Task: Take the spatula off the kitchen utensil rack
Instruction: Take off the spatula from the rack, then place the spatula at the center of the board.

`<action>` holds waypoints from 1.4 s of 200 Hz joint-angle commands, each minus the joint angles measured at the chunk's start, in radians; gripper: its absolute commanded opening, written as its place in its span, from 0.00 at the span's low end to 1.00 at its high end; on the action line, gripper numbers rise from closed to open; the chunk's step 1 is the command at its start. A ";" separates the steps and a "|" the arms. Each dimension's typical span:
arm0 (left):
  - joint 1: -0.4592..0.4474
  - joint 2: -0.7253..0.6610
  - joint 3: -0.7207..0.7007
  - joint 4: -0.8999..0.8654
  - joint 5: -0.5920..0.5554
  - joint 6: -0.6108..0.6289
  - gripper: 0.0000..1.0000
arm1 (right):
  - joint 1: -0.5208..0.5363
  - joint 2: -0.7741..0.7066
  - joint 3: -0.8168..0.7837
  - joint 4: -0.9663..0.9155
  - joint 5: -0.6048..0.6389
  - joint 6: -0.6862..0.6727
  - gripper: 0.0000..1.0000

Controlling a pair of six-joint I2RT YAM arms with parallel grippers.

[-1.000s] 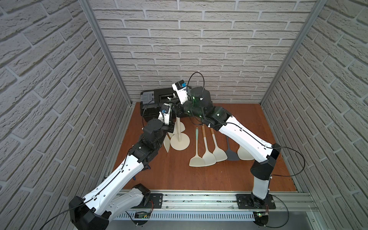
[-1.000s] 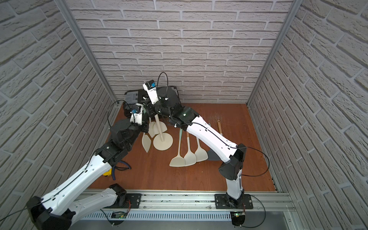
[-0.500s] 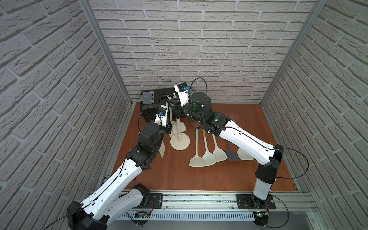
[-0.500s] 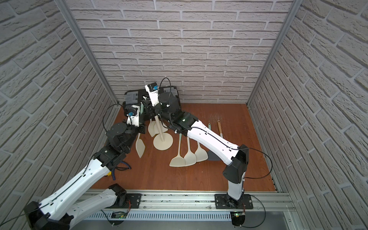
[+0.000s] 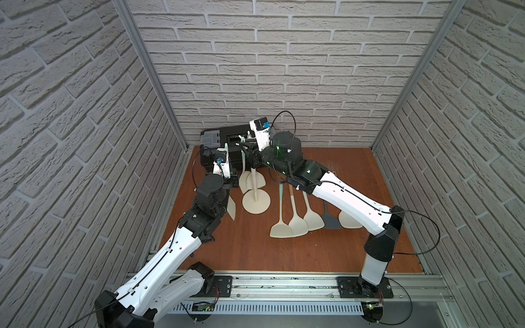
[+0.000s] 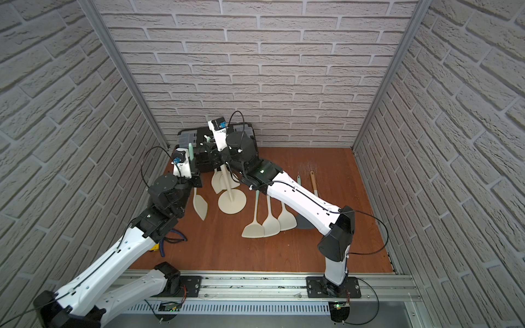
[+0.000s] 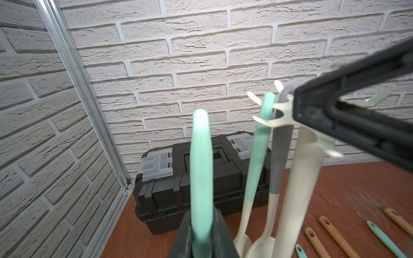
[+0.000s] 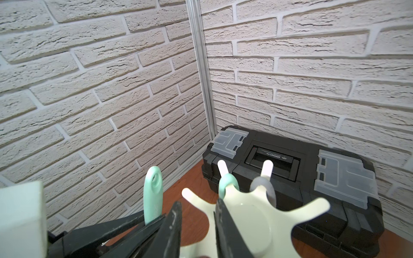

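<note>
Since a second ago the spatula (image 5: 231,208) has drifted a little toward the counter's left edge, and brown wood now shows between its cream blade and the rack's base. It is off the kitchen utensil rack (image 5: 255,201) and hangs upright, blade down above the counter (image 5: 284,255), mint-green handle up. The left claw (image 5: 230,178) is clamped on that handle. In the left wrist view the two dark fingers (image 7: 220,234) press the mint shaft (image 7: 201,167) from both sides, and its rounded end stands free above them.

Just beside it the rack stands upright on its round base, left of the counter's middle and toward the far edge. The right claw (image 8: 197,205) is at the star-shaped crown (image 8: 252,212), jaws narrowly parted with one prong between them. Two utensils hang from the prongs, one with a mint handle (image 7: 259,145) and one with a grey handle (image 7: 281,156), their cream heads low by the pole.

Behind the rack a black toolbox (image 5: 216,139) with clear grey latches fills the far left corner. Right of the base, a row of cream turners (image 5: 298,224) lies flat with handles toward the far edge, beside a grey one (image 5: 331,221) partly under the right arm
</note>
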 commanded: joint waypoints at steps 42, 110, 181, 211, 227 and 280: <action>0.014 -0.059 0.063 -0.077 0.070 -0.054 0.00 | -0.034 0.167 0.210 -0.554 -0.266 -0.012 0.43; 0.024 -0.110 0.129 -0.180 0.185 -0.070 0.00 | -0.033 0.106 0.458 -0.611 -0.320 -0.019 0.46; 0.030 -0.188 0.197 -0.250 0.324 -0.229 0.00 | -0.033 -0.214 0.085 -0.485 -0.320 0.011 0.45; 0.047 -0.231 0.145 -0.166 0.386 -0.398 0.00 | -0.005 -0.377 -0.223 -0.319 -0.280 0.074 0.43; 0.054 -0.224 0.131 -0.125 0.435 -0.487 0.00 | 0.030 -0.434 -0.349 -0.264 -0.225 0.070 0.43; 0.059 -0.171 0.165 -0.171 0.475 -0.533 0.00 | 0.045 -0.373 -0.308 -0.293 -0.194 0.013 0.44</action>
